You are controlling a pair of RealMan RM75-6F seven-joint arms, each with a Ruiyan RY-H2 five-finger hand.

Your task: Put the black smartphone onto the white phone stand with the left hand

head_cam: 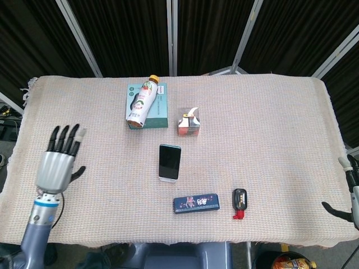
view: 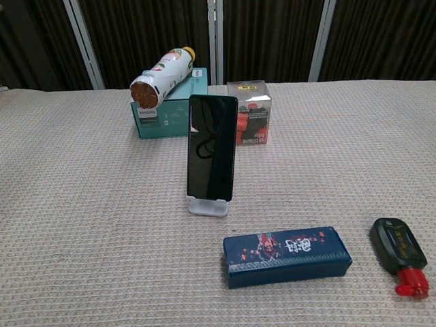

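On the woven cloth, black smartphone stands upright, screen dark

Bright, even, sharp; soft shadows

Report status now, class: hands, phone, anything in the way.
Left hand open, off at the table's left edge. Right hand barely in frame, state unclear. Black smartphone upright on white phone stand. Nothing touching it.
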